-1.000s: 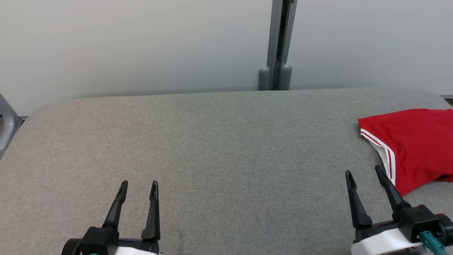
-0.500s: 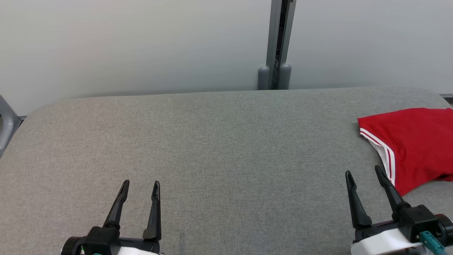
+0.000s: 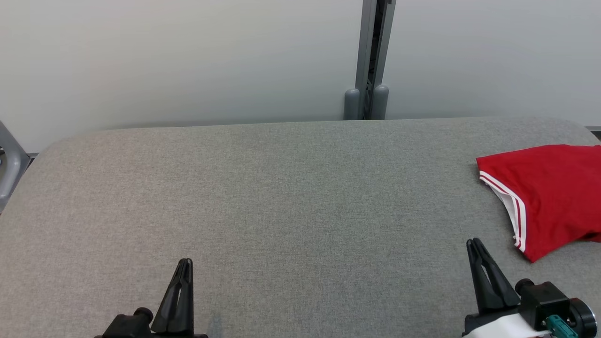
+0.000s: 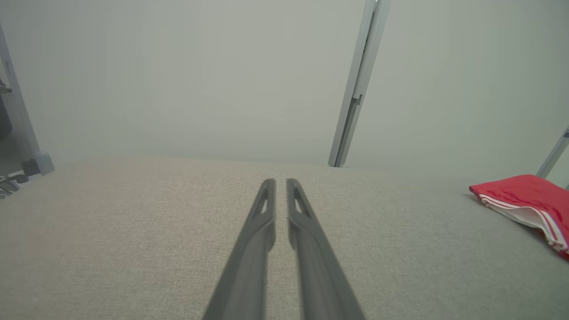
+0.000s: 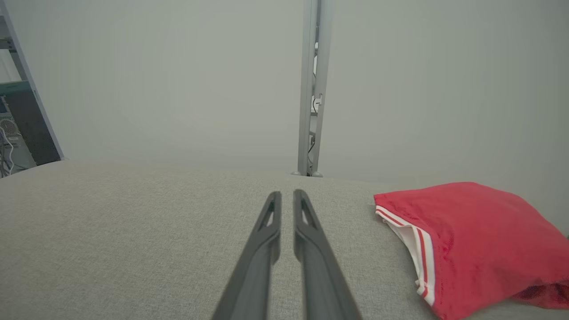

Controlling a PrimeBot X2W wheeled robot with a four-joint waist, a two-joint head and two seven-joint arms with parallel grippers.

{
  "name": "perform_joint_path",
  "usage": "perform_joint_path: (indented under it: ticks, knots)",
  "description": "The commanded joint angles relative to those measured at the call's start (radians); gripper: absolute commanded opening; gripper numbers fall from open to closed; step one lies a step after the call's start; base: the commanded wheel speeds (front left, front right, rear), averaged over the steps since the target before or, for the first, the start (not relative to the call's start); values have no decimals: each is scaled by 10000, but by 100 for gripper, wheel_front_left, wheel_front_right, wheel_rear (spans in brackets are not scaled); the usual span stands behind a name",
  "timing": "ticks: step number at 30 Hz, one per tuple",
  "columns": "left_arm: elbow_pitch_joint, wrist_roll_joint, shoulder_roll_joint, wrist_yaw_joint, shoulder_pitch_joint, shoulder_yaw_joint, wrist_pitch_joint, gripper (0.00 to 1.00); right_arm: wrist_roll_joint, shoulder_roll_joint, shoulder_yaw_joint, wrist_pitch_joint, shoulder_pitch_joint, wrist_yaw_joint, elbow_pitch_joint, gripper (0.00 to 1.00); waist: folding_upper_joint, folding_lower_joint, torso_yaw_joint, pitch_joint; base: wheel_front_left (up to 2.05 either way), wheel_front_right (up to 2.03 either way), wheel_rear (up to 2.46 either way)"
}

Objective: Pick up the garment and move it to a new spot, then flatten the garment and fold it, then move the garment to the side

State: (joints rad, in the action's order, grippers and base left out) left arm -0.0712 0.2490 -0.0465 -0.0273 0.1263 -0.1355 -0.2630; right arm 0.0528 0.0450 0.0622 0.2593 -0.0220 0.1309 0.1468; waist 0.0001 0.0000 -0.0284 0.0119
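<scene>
The red garment [image 3: 549,197] is seen lying folded at the right edge of the grey padded table [image 3: 300,188], partly cut off by the head view's border. It is placed ahead and to the right of the right gripper [image 3: 475,243], near but not touched (its white, red-striped hem is turned toward the fingers). The left gripper [image 3: 185,263] is kept well apart from it. Both pairs of jaws are drawn together with nothing held between them.
</scene>
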Motion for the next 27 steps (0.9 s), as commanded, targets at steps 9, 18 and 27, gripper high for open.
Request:
perform_joint_path:
  ticks: [9, 18, 27]
  knots:
    - [-296, 1788, -42, 155, -414, 45, 295, 0, 2016, 80, -329, -522, 192, 0, 199, 0, -1, 0, 22, -12, 0, 0, 0]
    - [-673, 3191, -69, 339, -837, 91, 540, 0, 3591, 151, -602, -936, 383, 0, 353, 0, -1, 0, 40, -21, 0, 0, 0]
    - [-1042, 4617, -92, 516, -1262, 148, 797, 0, 5192, 212, -889, -1365, 572, 0, 503, 0, -1, 0, 60, -31, 0, 0, 0]
